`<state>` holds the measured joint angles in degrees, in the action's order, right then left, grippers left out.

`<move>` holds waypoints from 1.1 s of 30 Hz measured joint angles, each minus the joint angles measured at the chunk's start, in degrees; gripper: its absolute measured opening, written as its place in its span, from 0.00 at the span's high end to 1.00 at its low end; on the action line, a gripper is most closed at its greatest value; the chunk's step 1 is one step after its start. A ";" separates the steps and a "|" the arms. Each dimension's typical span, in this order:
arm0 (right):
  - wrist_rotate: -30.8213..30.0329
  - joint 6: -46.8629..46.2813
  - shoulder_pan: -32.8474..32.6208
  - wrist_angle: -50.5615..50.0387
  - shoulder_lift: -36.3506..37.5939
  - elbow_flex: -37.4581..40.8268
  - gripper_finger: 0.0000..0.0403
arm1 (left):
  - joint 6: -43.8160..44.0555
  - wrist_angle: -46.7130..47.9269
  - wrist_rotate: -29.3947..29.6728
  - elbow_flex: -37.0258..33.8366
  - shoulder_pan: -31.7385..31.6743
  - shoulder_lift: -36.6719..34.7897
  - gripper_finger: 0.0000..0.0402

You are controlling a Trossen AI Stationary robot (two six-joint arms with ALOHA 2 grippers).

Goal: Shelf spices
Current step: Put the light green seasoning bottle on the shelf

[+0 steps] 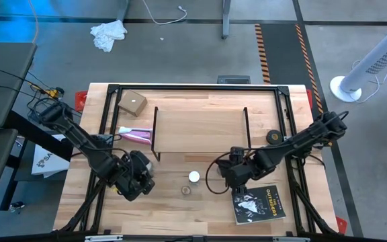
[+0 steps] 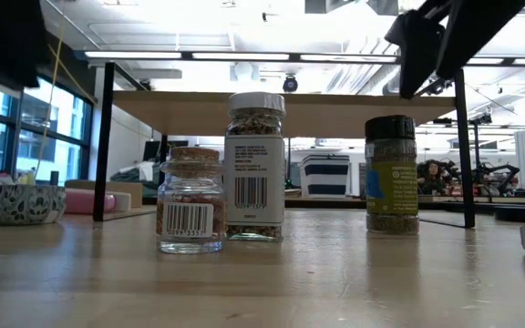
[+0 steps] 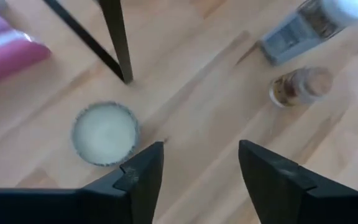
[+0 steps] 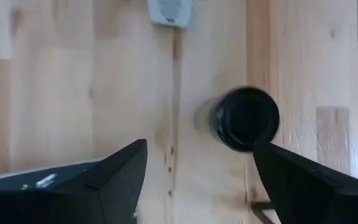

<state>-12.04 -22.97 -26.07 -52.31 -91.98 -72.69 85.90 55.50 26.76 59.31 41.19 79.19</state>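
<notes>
Here, right gripper (image 4: 197, 180), jaws apart, empty; black-capped cylindrical spice jar (image 4: 247, 118) upright just beyond its fingertips. Left gripper (image 3: 201, 180), jaws apart, empty; small cork-topped glass jar (image 3: 300, 86) and white-capped jar (image 3: 319, 22) ahead, short of the wood-topped black-legged shelf (image 1: 200, 124)

- Both arms are dark, built of jointed segments with bulky black wrist housings.
- Thin black cables loop along the right arm (image 1: 294, 142) and left arm (image 1: 79, 138).
- Each gripper's fingers (image 3: 143, 180) are matte black, broad and wedge-shaped.
</notes>
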 joint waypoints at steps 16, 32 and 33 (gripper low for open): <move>-1.21 -6.63 5.02 1.08 -5.27 0.00 0.28 | -1.61 -7.29 -2.79 -4.22 -0.55 -0.01 0.44; 2.69 -8.95 5.14 3.04 -7.37 -0.11 0.51 | -0.91 -8.45 -3.56 -4.22 -0.55 -0.83 0.44; 3.13 -8.49 5.06 2.43 -6.93 -0.53 0.54 | -0.91 -8.91 -3.06 -4.22 -0.55 -1.19 0.44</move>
<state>-8.91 -31.46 -21.02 -49.89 -98.91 -73.21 84.99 46.59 23.70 55.10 40.64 78.00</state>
